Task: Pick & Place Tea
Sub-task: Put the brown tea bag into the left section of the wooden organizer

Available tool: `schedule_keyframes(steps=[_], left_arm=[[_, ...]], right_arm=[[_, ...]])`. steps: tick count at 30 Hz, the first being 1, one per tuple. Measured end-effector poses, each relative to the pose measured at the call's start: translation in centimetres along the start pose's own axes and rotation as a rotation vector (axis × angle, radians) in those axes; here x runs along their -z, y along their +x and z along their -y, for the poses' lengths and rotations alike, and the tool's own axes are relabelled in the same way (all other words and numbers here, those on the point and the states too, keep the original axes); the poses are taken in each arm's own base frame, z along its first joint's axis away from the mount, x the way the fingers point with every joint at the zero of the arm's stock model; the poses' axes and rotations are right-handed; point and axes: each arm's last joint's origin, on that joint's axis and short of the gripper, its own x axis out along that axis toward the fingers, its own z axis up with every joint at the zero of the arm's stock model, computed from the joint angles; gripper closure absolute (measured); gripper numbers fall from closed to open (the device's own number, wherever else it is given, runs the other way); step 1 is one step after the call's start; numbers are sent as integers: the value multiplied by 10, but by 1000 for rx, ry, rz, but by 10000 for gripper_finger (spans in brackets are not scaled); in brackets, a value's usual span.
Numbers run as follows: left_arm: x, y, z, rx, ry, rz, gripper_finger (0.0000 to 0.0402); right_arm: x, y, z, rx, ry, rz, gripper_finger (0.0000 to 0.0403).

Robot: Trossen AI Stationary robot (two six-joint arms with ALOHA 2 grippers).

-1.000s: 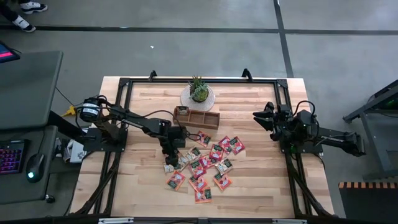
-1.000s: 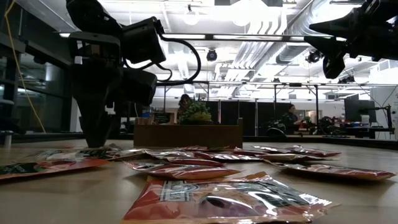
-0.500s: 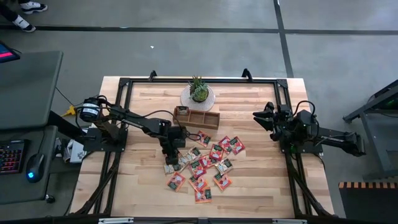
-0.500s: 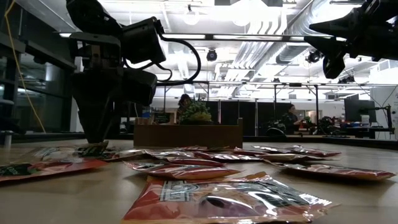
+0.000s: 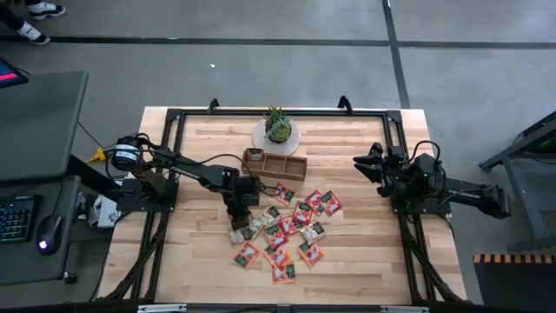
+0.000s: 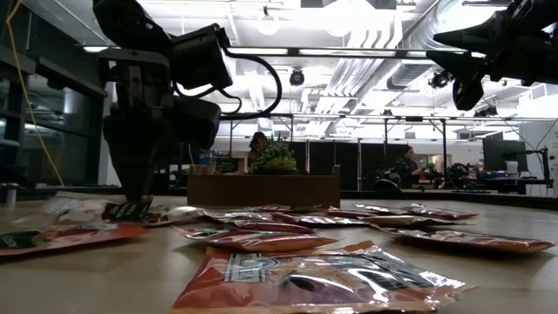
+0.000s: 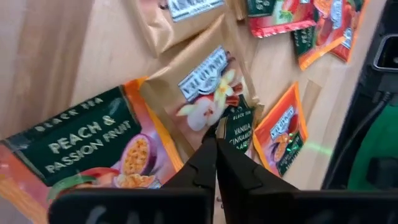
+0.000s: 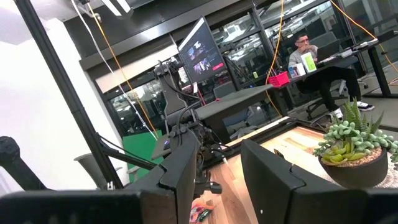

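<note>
Left claw (image 7: 215,134) now closed on beige sachet (image 7: 208,102)

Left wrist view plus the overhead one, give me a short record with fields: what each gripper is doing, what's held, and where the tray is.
left gripper: shut on the pale beige vanilla-cinnamon tea sachet, down at the near-left edge of the pile
sachet pile: red-orange and beige flat sachets scattered mid-table
right gripper: open, raised at the table's right side, holding nothing
brown wooden three-compartment tray: behind the pile, beside the small potted succulent
</note>
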Motion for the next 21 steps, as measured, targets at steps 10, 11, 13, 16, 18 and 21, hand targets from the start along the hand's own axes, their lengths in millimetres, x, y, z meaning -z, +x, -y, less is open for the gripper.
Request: schedule_keyframes(steps=[10,11,13,16,18,21], left_arm=[[0,0,0,15,-5,-7,401],[0,0,0,17,-6,-9,401],[0,-1,1,15,-13,-14,401],[-3,-4,5,11,-14,-21,401],[-5,-5,6,3,-17,-24,401],[-8,-8,10,0,-8,-25,401]], right_arm=[[0,0,0,0,0,0,279],[0,0,0,0,0,0,279],[0,0,0,0,0,0,279],[0,0,0,0,0,0,279],[0,0,0,0,0,0,279],[0,0,0,0,0,0,279]])
